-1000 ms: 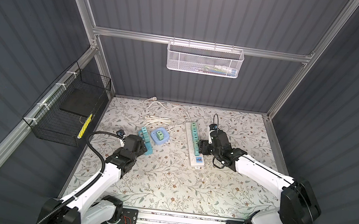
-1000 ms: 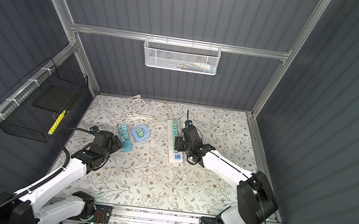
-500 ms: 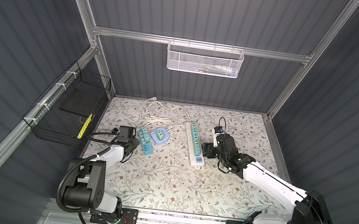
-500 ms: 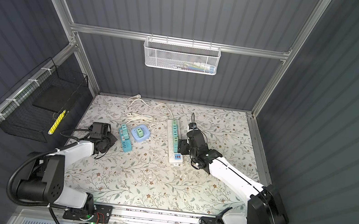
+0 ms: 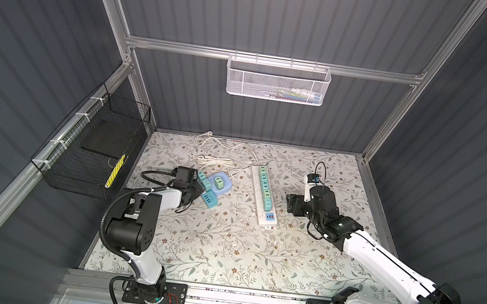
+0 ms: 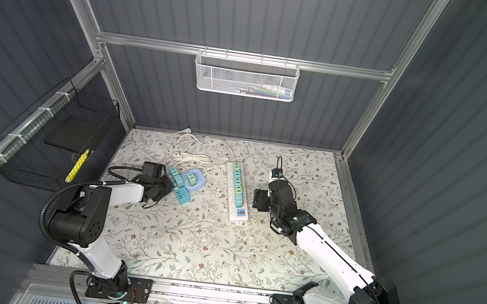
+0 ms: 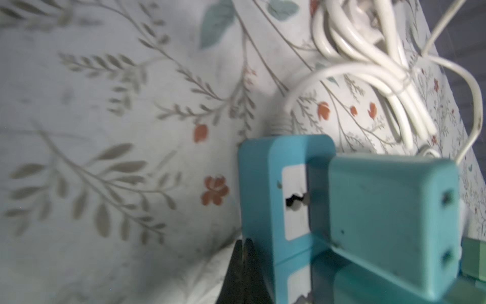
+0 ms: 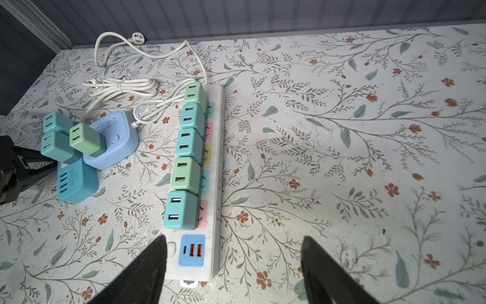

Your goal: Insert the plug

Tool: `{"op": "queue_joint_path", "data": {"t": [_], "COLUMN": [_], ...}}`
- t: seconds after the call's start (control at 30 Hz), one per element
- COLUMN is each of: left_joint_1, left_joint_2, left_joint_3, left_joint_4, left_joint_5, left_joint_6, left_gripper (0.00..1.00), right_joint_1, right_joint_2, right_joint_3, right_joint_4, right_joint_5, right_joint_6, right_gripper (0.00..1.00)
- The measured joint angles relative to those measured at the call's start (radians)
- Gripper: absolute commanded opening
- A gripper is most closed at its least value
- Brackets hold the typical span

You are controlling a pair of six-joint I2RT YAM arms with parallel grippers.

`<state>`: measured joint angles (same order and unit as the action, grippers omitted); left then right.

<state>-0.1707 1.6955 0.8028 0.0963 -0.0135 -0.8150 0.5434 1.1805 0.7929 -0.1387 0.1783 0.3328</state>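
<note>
Left hand [image 5: 196,192], pressed together, sits beside the blue strip [image 8: 76,181]; right hand [image 8: 234,237] hangs spread by the white strip [image 8: 218,158]. Shut, the left may just shove chargers [image 8: 56,146] over.

The counter [image 8: 342,158] (floral-patterned) carries a white power strip [image 8: 219,158], a teal power strip [image 8: 76,184], a blue socket block [image 8: 118,142] and white cords [image 8: 121,88].

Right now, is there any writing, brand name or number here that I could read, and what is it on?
Nothing can be read clearly.
Blue hub: faint print beside its ports, too blurred.
Lilac block: small marks on top, too small to read.
Packets in the white basket: coloured labels, too small.
Yellow strip in the black basket: no legible print.
</note>
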Motion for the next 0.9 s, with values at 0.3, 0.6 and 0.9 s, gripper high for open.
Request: {"op": "queue_joint_path", "data": {"t": [0.3, 0.6, 0.9], "left_joint_1": [-0.104, -0.108, -0.108], "left_joint_2": [0.004, -0.33, -0.555], "left_joint_3": [0.029, 0.018, 0.102], "left_joint_4": [0.03, -0.138, -0.249], "left_joint_5": [0.015, -0.107, -0.234], "left_joint_6": [0.039, 0.171, 0.335], "left_gripper": [0.0, 0.92, 1.0], "right_joint_1": [-0.029, -0.063, -0.065], "right_joint_2": [-0.025, -0.09, -0.079], "right_joint_3": [-0.002, 0.0, -0.001], "right_joint_4": [-0.011, -0.02, 0.083], "right_joint_5": [0.004, 0.014, 0.037], "right_joint_6": [0.0, -0.007, -0.046], "right_gripper": [0.81, 0.99, 0.99]}}
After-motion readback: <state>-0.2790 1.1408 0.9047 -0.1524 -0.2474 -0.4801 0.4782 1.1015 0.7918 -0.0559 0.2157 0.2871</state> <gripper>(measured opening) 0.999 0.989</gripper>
